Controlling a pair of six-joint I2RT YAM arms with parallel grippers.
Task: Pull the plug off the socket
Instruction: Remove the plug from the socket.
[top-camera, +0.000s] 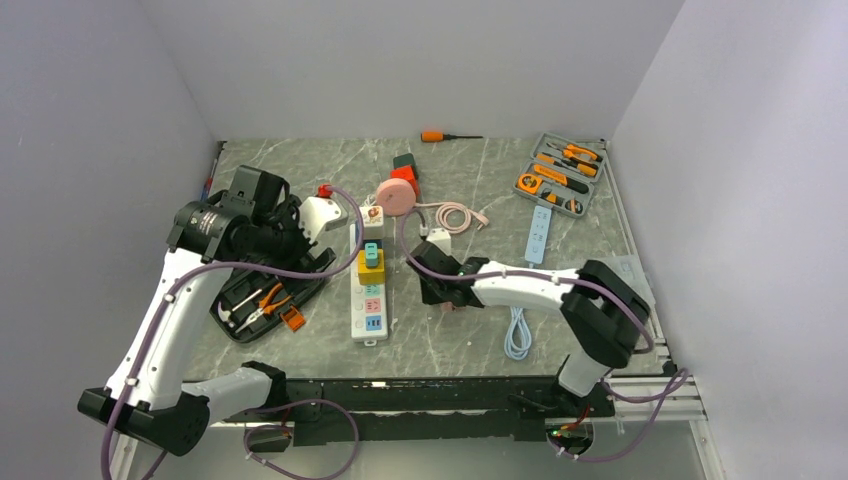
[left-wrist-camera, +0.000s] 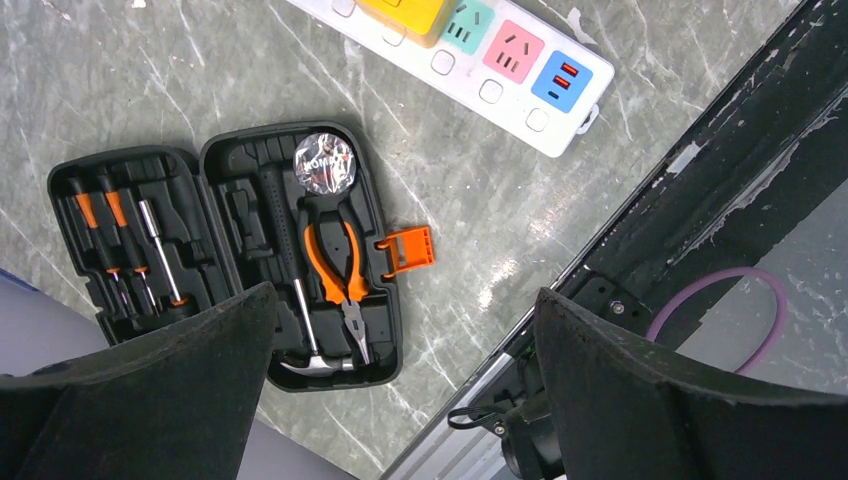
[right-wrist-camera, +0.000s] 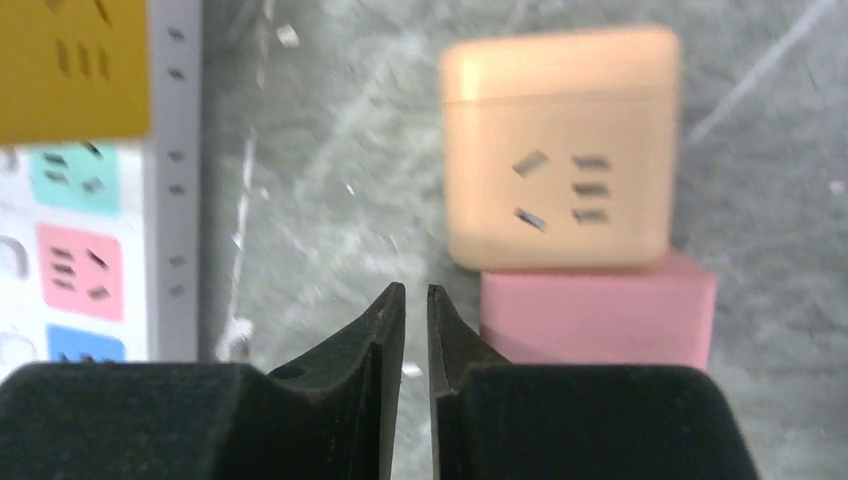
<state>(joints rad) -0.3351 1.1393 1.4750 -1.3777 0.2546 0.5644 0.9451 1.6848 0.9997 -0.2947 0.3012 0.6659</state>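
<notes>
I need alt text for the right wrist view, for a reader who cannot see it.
The right gripper, its fingers nearly shut on nothing, hovers over a marble table. Ahead lies a blurred peach socket cube next to a pink block; at left is a white power strip with a yellow adapter on it.

A yellow cube plug (right-wrist-camera: 70, 60) is sitting in the white power strip (top-camera: 368, 312); a peach cube plug (right-wrist-camera: 560, 150) is lying just beside the strip.

robot lab: white walls (top-camera: 420, 60), tool-strewn table (top-camera: 450, 350)
</notes>
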